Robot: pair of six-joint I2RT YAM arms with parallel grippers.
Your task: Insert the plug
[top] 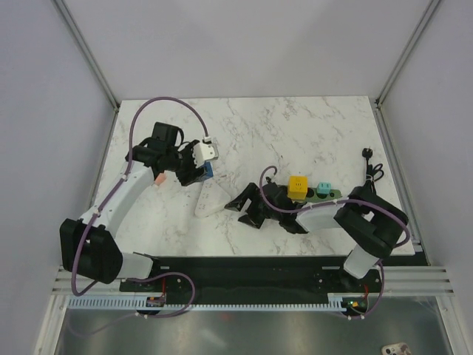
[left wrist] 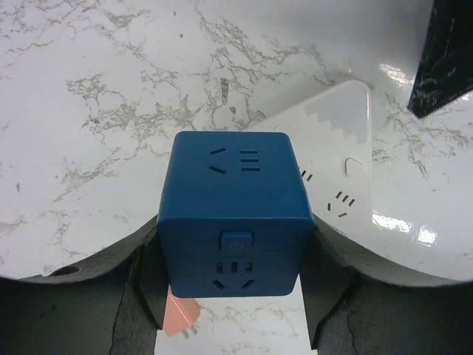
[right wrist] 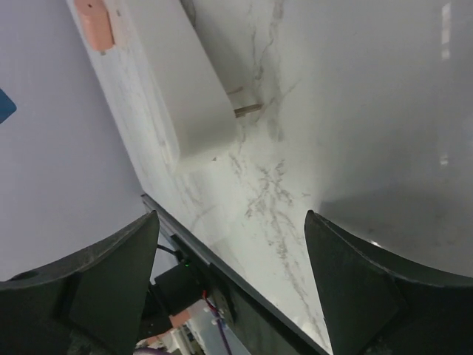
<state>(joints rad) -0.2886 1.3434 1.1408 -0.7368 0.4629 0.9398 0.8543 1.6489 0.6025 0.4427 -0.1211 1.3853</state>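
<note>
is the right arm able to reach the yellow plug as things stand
Probably yes: the right gripper is open and empty, and the yellow plug sits uncovered close by. The gripper aims past it, so it would have to back up.

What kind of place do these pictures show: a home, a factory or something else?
Probably a robotics lab test cell: left arm and right arm bolted to a black base plate, white panels in a metal frame, a marble-patterned tabletop.

Showing bright yellow on the plug (top: 298, 186), deep blue on the cube (left wrist: 235, 192), mint on a small block (top: 324, 188); displaying grey veining across the white marble table (top: 295, 133).
</note>
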